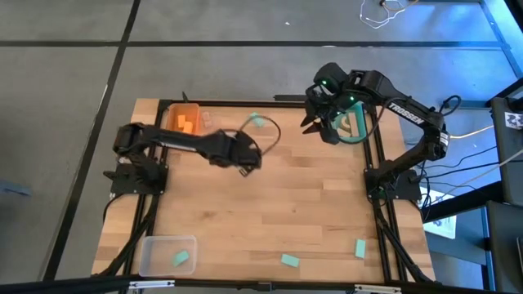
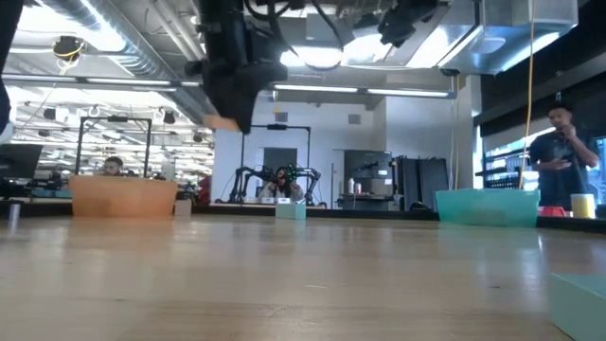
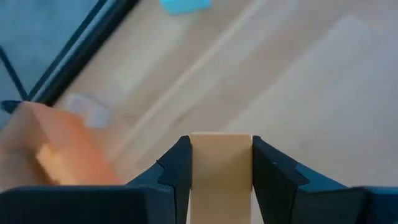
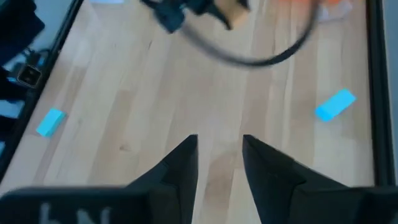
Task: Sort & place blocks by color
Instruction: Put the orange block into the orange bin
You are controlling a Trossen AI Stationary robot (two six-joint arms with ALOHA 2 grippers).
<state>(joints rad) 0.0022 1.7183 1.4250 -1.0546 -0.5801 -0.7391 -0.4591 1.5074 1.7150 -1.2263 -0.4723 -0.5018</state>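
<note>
Orange block carried in my left end effector, clear bin well off at the near-left corner.

Above the counter [image 1: 270,204], my left end effector [image 3: 221,163] clamps the orange block [image 3: 221,177], its long axis running along my fingers. The clear bin [image 1: 155,255] lies well apart. My right end effector [image 4: 219,163] hangs empty and parted near the teal bin [image 1: 353,124].
</note>
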